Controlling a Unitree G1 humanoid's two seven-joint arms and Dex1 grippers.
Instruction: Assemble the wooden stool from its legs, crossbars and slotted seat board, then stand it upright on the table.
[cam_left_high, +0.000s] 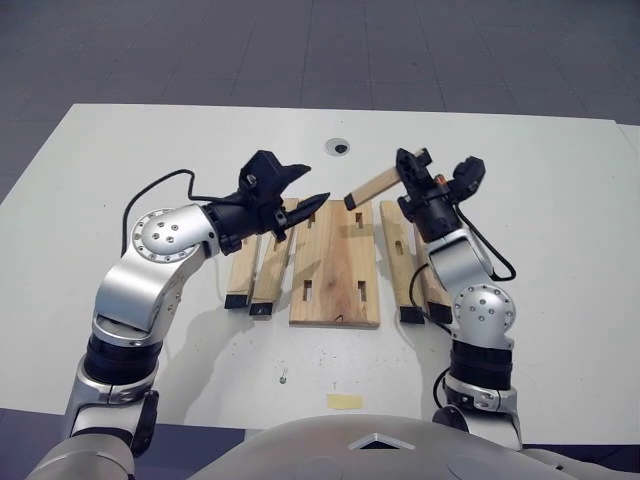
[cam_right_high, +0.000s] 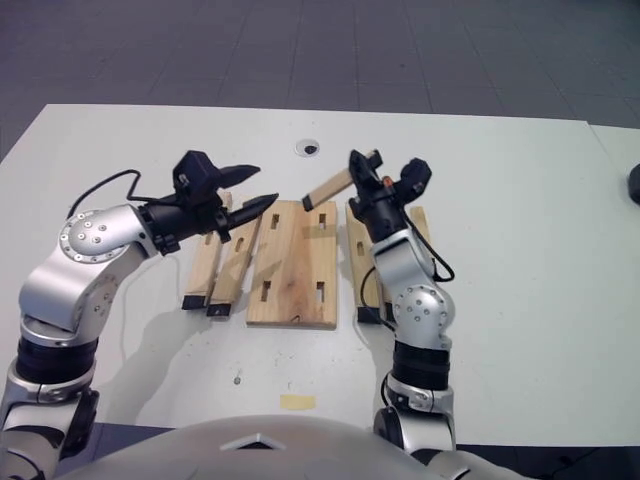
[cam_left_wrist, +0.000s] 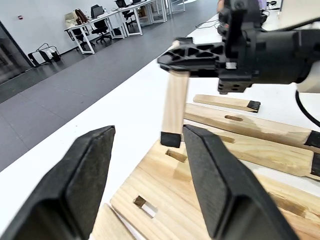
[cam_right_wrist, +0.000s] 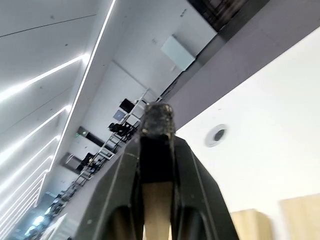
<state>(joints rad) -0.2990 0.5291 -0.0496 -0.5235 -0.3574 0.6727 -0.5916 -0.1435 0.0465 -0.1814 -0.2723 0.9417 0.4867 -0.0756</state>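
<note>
- Right gripper (cam_left_high: 410, 168): jaws clamped on a crossbar (cam_left_high: 372, 187), tilted above the board (cam_left_high: 335, 270).
- Left gripper (cam_left_high: 308, 184): jaws wide apart, empty, above the desk (cam_left_high: 150, 150).

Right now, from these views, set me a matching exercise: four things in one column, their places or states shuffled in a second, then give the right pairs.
Column one:
1. left tool
2. short wooden bar
3. seat board
4. yellow slip

Column two:
A. lies flat on the table between the leg pieces
B. held tilted above the board's far end, clamped in the right tool
C. open, hovering by the board's far left corner
D. lies near the table's front edge

Pairs: 1-C; 2-B; 3-A; 4-D
</note>
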